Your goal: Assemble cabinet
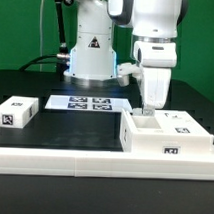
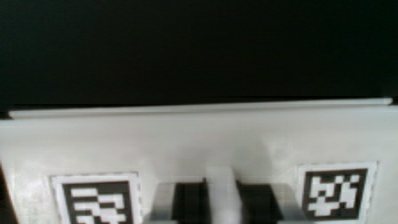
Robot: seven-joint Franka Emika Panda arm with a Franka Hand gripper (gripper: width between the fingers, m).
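The cabinet, a blocky white box, is seen on the black table towards the exterior view's right, close behind a white rail that runs along the table's front edge. One marker tag is carried on its front face, and more are seen on its top. In the wrist view the cabinet fills the lower half as a white surface with two tags, one on each side of the fingers.

The gripper is lowered onto the end of the cabinet that lies towards the exterior view's left. In the wrist view the gripper is shown with a thin white rib between its two dark fingers. The picture is blurred, but the rib is pinched.

A smaller white block with a tag is placed well apart, at the exterior view's left. The marker board lies between them, farther back, in front of the pedestal.
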